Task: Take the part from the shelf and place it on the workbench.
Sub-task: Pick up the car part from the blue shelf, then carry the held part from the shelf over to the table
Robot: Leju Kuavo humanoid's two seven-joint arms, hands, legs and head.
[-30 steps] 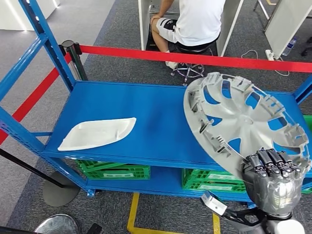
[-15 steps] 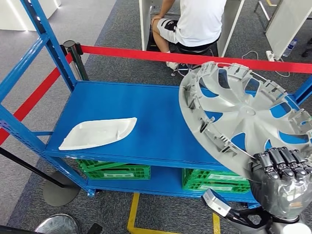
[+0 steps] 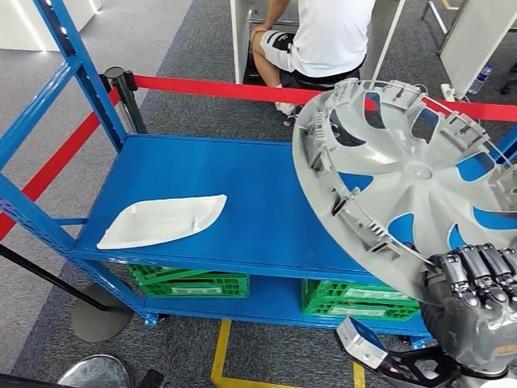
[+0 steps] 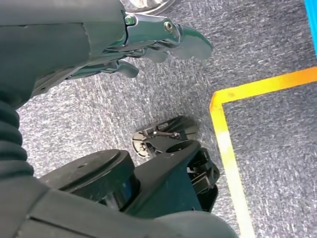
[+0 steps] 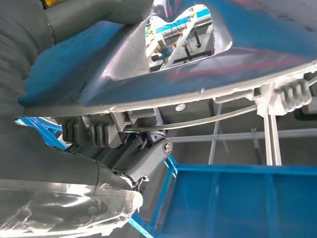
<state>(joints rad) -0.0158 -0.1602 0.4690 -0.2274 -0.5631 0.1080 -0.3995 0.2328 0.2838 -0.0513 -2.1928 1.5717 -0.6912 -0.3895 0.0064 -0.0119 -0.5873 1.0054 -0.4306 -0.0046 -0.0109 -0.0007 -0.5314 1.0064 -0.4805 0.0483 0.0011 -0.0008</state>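
Observation:
A large silver wheel cover [image 3: 414, 174] hangs tilted above the right end of the blue shelf [image 3: 256, 194], its ribbed inner side toward me. My right hand [image 3: 478, 303] grips its lower rim at the picture's bottom right. The right wrist view shows the cover's [image 5: 209, 64] rim up close, with my right hand's fingers [image 5: 112, 139] curled under it and the blue shelf [image 5: 239, 198] below. A white curved panel [image 3: 161, 220] lies flat on the shelf's left part. My left hand [image 4: 149, 44] hangs over the grey carpet with its fingers loosely spread and nothing in them.
A red barrier belt [image 3: 232, 89] on a dark post [image 3: 125, 97] runs behind the shelf, and a person [image 3: 323, 36] sits on a stool beyond it. Green crates [image 3: 189, 284] stand on the lower level. Blue uprights [image 3: 73, 65] frame the left; yellow floor tape [image 3: 220, 356] lies below.
The wheel cover has risen off the shelf and come closer to the camera, now overlapping the red belt. My right hand has shifted right and lower in the picture.

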